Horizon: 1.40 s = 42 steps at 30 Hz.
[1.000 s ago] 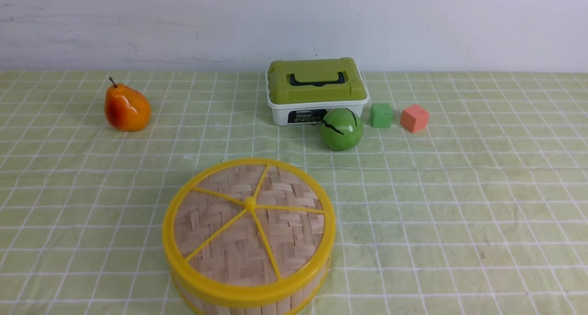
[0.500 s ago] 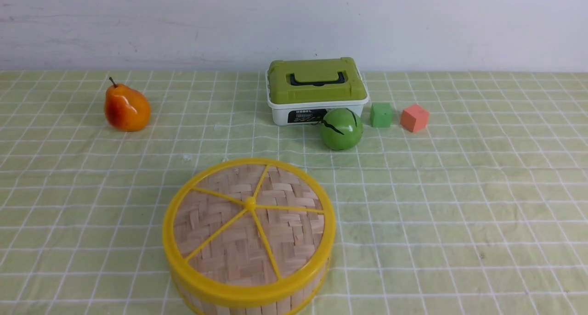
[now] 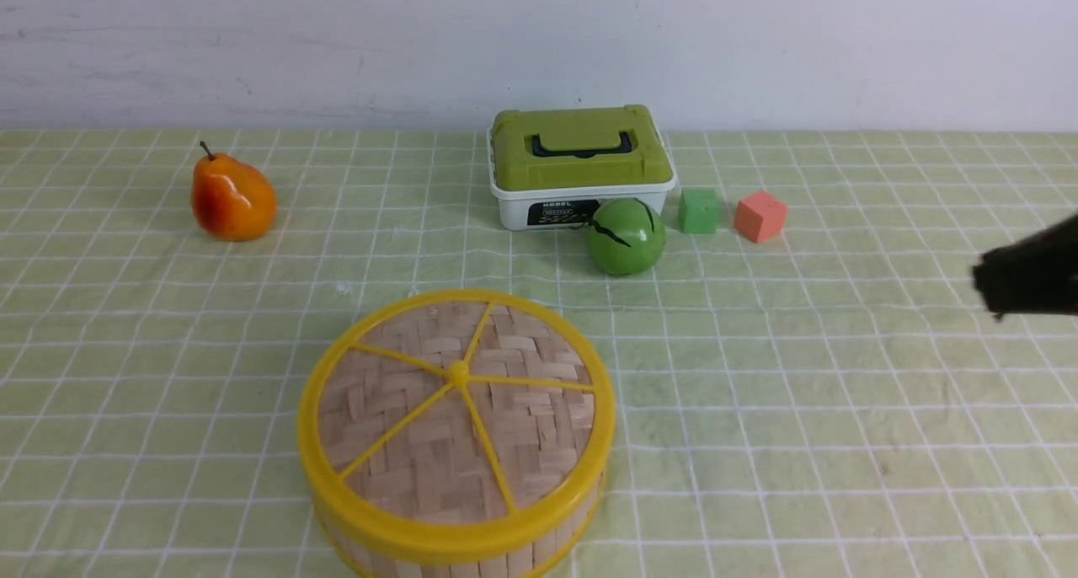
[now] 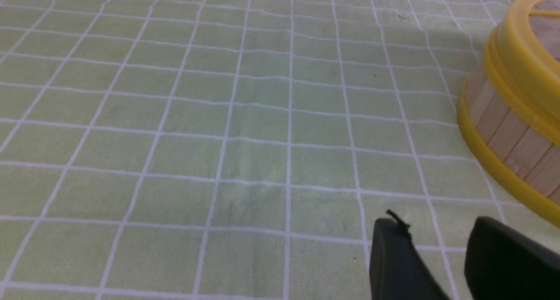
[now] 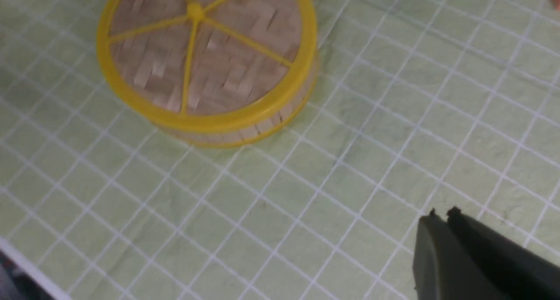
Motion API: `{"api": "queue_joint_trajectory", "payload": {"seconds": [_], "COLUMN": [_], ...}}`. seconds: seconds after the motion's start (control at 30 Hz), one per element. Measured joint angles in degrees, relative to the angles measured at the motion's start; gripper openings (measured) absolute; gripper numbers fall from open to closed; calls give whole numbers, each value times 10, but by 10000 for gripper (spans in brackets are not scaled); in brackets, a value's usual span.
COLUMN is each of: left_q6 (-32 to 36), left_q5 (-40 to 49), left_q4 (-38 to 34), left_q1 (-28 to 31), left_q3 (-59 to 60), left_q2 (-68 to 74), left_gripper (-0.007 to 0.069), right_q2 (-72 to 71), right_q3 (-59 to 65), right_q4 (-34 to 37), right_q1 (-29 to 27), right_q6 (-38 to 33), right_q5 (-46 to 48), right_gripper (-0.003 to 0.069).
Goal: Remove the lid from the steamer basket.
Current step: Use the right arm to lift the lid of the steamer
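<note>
Checked cloth: it lay across the table, the same as in the earlier front views.
Steamer basket [image 3: 459, 568]: it sat on the cloth, toward the robot and a little left of centre; its near edge was cut off in the front view.
Lid [image 3: 396, 443]: it lay flat on the basket, covering it, unmoved since the earlier frames.
White box [image 3: 515, 213]: it stood beyond the basket, its green top on, partly hidden by the green ball.
Right gripper [image 5: 444, 214]: its fingers were together, with nothing held; it had newly come in at the front view's right edge, dark, blurred and cut off, well apart from the lid.
Left gripper [image 4: 437, 223]: its fingers stood apart, holding nothing, near the basket; the front view did not show it.
Pear [image 3: 233, 197]: it rested at far left.
Green ball [image 3: 625, 237]: it sat before the box.
Blocks: green [image 3: 699, 211] and red [image 3: 760, 216], to the box's right.
</note>
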<state>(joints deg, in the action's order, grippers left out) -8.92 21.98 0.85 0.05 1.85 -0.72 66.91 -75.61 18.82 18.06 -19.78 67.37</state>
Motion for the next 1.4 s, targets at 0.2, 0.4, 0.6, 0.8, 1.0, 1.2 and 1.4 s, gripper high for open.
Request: {"api": "queue_joint_trajectory", "payload": {"seconds": [0.2, 0.4, 0.6, 0.8, 1.0, 1.2, 1.4], "left_q6": [0, 0, 0, 0, 0, 0, 0], "left_q5": [0, 0, 0, 0, 0, 0, 0], "left_q4": [0, 0, 0, 0, 0, 0, 0], "left_q1": [0, 0, 0, 0, 0, 0, 0], "left_q3": [0, 0, 0, 0, 0, 0, 0], "left_q2": [0, 0, 0, 0, 0, 0, 0], "left_gripper": [239, 239, 239, 239, 239, 239, 239], "right_q2": [187, 315, 440, 499, 551, 576, 576], "right_q3": [-160, -255, -372, -406, -406, -407, -411], "right_q4": [-174, -195, -162, -103, -103, -131, -141], "right_q1": [172, 238, 270, 270, 270, 270, 270], "right_q6": [73, 88, 88, 88, 89, 129, 146], "right_q5": [39, 39, 39, 15, -9, -41, -47], "right_gripper": [4, 24, 210, 468, 492, 376, 165]}}
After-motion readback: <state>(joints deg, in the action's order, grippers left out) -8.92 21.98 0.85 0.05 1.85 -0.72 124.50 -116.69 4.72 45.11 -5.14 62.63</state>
